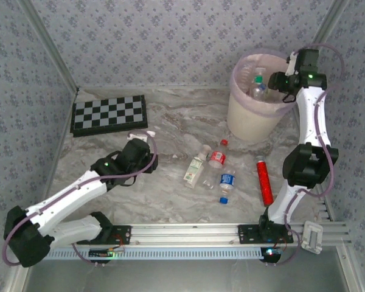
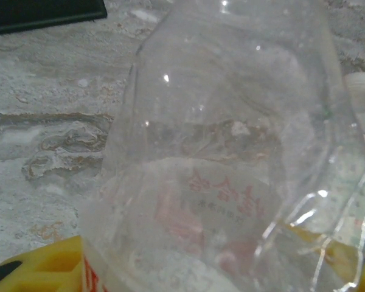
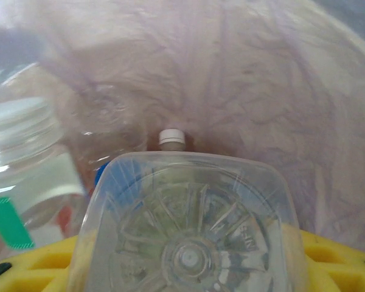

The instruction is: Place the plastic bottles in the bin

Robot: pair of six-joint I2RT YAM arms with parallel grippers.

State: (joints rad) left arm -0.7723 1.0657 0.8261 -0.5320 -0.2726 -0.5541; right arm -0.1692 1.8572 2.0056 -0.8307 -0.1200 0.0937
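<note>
A clear bottle (image 3: 188, 243), clamped in the right end effector (image 1: 280, 81), hangs over the bin (image 1: 249, 125) at upper right, so the drop seems due and needs a release; the left end effector (image 1: 147, 141) clasps a red-lettered bottle (image 2: 231, 170) centre-left.

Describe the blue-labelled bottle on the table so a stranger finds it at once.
From the cream bin at the far right, come toward the near edge to the slim red cylinder. The blue-labelled bottle lies just left of it. It alone there has a blue label and cap; the next bottle's are red.
</note>
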